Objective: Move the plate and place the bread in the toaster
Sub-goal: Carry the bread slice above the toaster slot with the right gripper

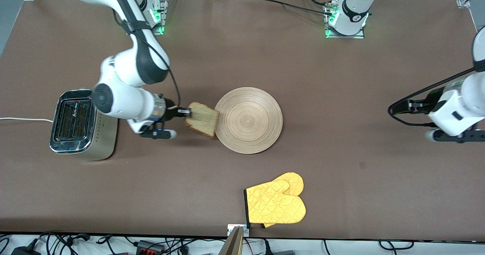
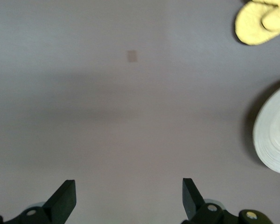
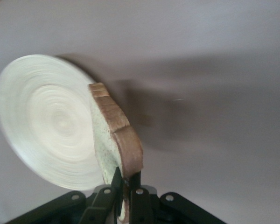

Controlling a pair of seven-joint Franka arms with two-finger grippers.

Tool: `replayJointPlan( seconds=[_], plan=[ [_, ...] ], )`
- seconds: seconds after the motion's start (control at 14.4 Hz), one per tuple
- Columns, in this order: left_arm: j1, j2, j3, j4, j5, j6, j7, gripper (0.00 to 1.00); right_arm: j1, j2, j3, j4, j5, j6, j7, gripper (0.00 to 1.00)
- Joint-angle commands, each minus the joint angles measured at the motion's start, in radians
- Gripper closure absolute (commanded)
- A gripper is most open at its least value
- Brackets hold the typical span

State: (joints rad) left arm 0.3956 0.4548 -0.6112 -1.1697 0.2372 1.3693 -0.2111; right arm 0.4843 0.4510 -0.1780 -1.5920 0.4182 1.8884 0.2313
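The right end effector point(image 1: 188, 113) is clamped on one edge of the bread point(image 1: 202, 119), holding the slice up in the air over the tabletop point(image 1: 341, 96) just beside the rim of the plate point(image 1: 248, 120), at the side toward the toaster point(image 1: 79, 124). The step in hand looks like the carry of the bread to the toaster, whose two slots face up at the right arm's end of the tabletop. The next move likely calls for turning the slice edge-down and lining it up with a narrow slot (its chrome lips leave little slack). The stretch of tabletop between plate and toaster is bare, so the path looks free. The left end effector point(image 2: 129, 198) waits with fingers spread wide, gripping nothing, over bare tabletop at the left arm's end, well apart from the plate and the yellow oven mitt point(image 1: 276, 202).
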Motion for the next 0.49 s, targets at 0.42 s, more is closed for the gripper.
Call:
replayJointPlan(
  seconds=[0.42],
  plan=[
    [-0.382, -0.393, 0.603, -0.396, -0.283, 0.291, 0.156, 0.0, -0.006, -0.041, -0.182, 0.199, -0.422, -0.339, -0.042, 1.0]
  ],
)
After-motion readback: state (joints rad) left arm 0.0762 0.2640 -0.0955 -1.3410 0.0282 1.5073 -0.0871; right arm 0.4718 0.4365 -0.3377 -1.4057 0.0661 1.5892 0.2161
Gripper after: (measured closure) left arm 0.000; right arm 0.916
